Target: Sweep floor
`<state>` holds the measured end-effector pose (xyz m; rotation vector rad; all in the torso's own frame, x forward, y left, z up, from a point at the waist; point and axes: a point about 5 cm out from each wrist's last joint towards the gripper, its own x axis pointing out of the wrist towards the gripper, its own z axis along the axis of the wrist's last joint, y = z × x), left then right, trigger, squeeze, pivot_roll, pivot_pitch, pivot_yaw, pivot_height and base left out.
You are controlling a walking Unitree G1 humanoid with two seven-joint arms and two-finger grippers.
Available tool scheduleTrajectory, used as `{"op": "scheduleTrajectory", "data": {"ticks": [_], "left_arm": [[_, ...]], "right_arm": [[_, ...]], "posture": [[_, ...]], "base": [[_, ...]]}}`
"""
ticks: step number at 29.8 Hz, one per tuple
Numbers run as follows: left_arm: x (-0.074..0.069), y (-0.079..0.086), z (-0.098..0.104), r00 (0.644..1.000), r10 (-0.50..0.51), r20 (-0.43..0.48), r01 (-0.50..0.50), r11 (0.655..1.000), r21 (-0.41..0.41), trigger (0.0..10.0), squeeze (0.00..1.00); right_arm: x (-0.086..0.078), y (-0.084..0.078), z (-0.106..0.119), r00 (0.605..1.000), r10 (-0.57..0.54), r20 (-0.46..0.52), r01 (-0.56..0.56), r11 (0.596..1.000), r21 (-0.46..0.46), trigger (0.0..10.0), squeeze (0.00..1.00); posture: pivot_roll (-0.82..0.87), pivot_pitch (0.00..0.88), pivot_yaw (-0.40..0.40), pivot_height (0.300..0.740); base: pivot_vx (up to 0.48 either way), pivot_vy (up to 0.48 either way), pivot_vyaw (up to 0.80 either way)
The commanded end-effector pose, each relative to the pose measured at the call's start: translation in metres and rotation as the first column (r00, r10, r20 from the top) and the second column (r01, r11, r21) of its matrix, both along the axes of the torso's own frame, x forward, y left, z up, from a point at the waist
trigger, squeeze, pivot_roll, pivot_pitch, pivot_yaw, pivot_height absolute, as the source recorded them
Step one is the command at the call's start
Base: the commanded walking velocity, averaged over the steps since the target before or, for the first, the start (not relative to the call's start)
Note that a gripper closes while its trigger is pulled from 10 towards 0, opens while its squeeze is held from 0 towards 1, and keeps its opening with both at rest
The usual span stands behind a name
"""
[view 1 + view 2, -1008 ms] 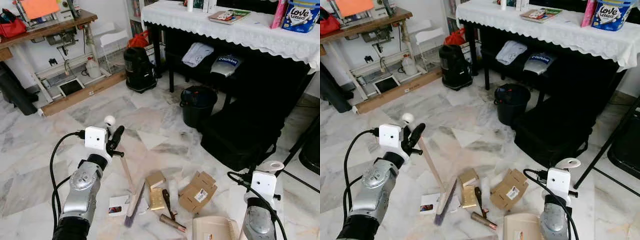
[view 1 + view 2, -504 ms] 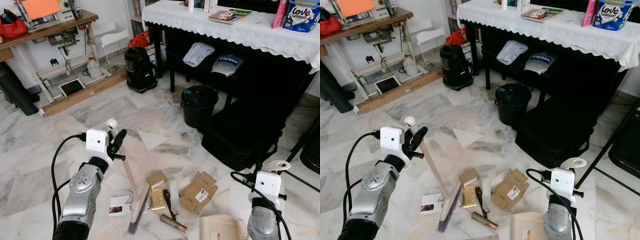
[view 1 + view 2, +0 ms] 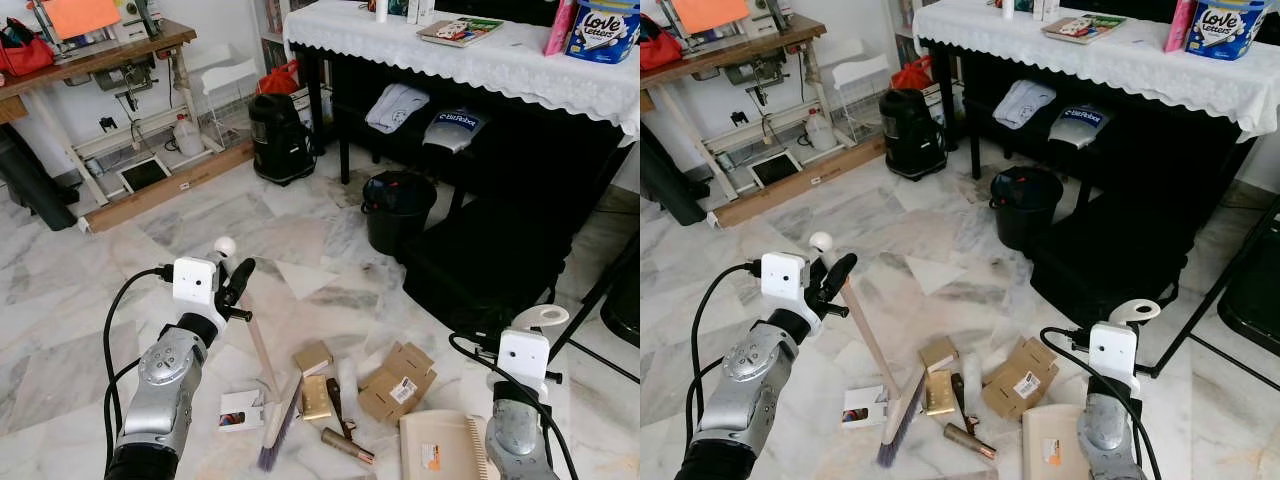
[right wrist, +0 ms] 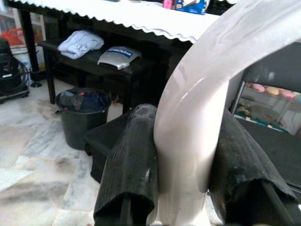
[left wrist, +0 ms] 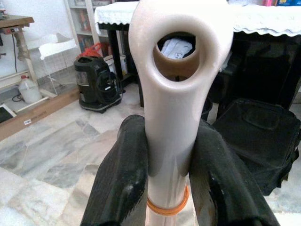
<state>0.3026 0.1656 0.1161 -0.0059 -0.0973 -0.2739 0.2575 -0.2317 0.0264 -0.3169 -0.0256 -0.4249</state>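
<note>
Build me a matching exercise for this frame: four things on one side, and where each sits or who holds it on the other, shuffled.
Things:
1. broom
2. dustpan
3. black bin
4. flattened cardboard box

Places:
A. stands on the marble floor beside the dark table
B. lies on the floor between the broom head and the dustpan
C. handle clamped in the left gripper, bristles down on the floor
D. handle clamped in the right gripper, pan low near the debris

Pairs: 1-C, 2-D, 3-A, 4-B

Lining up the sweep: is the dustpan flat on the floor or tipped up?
Cannot tell for sure. The dustpan faces up beside the cardboard scraps, gripped by the right gripper.
</note>
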Motion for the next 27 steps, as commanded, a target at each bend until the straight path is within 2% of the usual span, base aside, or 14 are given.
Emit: {"op": "scheduleTrajectory", "data": {"ticks": [1, 11, 15, 18, 23, 27], "left_arm": [[0.001, 0.004, 0.011, 0.999, -0.005, 0.041, 0.005, 1.0, 0.008, 10.0, 0.0], [-0.002, 0.002, 0.013, 0.999, -0.037, 0.032, 0.037, 0.999, 0.01, 10.0, 0.0], [-0.006, 0.004, 0.004, 0.997, -0.064, -0.035, 0.064, 0.998, 0.011, 10.0, 0.0], [-0.009, 0.006, -0.009, 0.989, -0.078, -0.123, 0.081, 0.997, 0.016, 10.0, 0.0], [-0.009, 0.006, -0.013, 0.986, -0.074, -0.148, 0.078, 0.997, 0.022, 10.0, 0.0], [-0.009, 0.006, -0.024, 0.983, -0.039, -0.18, 0.036, 0.999, -0.02, 10.0, 0.0]], "right_arm": [[0.006, 0.005, 0.003, 1.0, 0.011, 0.018, -0.011, 1.0, 0.014, 10.0, 0.0], [-0.002, 0.011, -0.013, 0.996, 0.03, -0.08, -0.028, 0.999, 0.031, 10.0, 0.0], [-0.009, 0.016, -0.022, 0.992, 0.04, -0.119, -0.035, 0.999, 0.04, 10.0, 0.0], [-0.011, 0.015, -0.025, 0.99, 0.036, -0.136, -0.031, 0.999, 0.04, 10.0, 0.0], [-0.013, 0.015, -0.026, 0.989, 0.039, -0.145, -0.033, 0.999, 0.042, 10.0, 0.0], [-0.023, 0.009, -0.034, 0.983, 0.027, -0.183, -0.018, 0.999, 0.051, 10.0, 0.0]], "posture": [[0.03, 0.0, 0.116, 0.74], [0.04, 0.0, 0.118, 0.74], [0.03, 0.0, 0.121, 0.74], [0.03, 0.0, 0.122, 0.74], [0.03, 0.0, 0.122, 0.74], [0.0, 0.0, 0.122, 0.74]], "base": [[0.0, 0.0, 0.0], [0.0, 0.0, 0.0], [0.0, 0.0, 0.0], [0.0, 0.0, 0.0], [0.0, 0.0, 0.0], [0.0, 0.0, 0.0]]}}
